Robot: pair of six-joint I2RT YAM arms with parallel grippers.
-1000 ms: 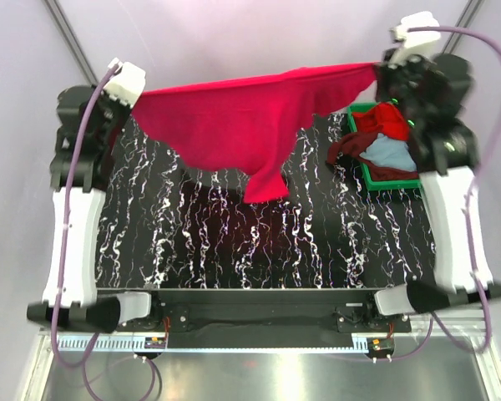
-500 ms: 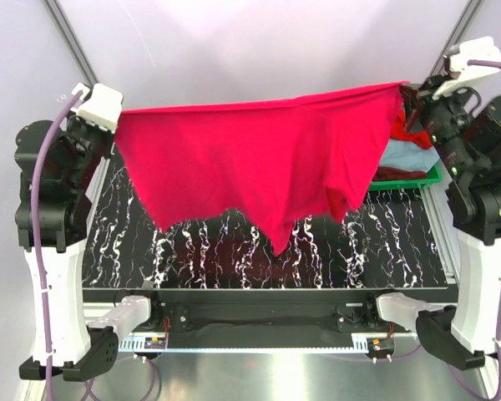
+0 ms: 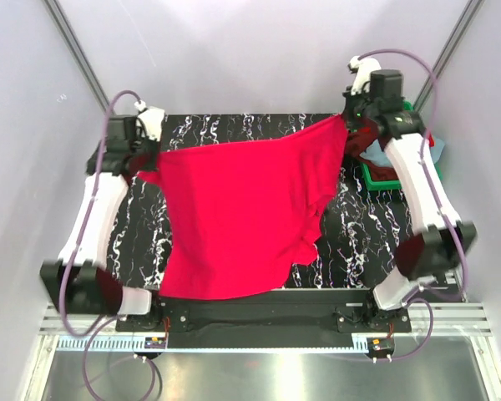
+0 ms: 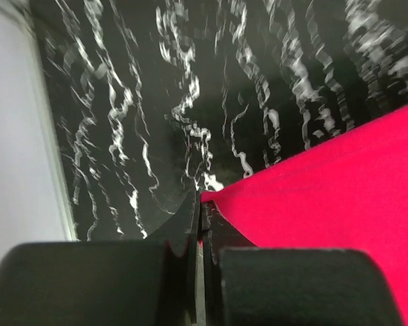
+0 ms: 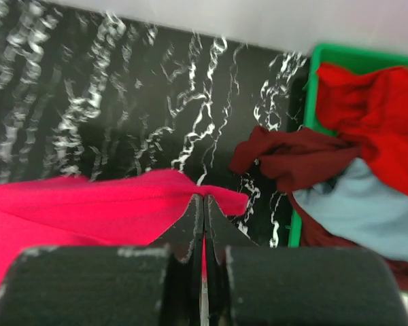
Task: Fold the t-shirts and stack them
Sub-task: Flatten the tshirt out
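One black counter (image 3: 234, 125), glossy w/ white marble-like veins. Crimson-pink t-shirt (image 3: 234, 217), soft matte cloth, is stretched wide btwn both arms above it, its lower edge sagging to the counter's near edge. Green plastic bin (image 5: 314, 68) at far right holds a rumpled red shirt (image 5: 367, 102), a maroon shirt (image 5: 292, 159) spilling over its wall, and a blue-grey shirt (image 5: 353, 204). Left jaws are pressed together, pinching the crimson-pink t-shirt's left corner; right jaws likewise pinch its far-right corner.

Wore white shells (image 3: 96, 209) over black joints (image 3: 386, 87), trailed lilac cables (image 3: 110, 134), ended in black fingers (image 4: 183, 224); bases (image 3: 391, 294) at six o'clock.
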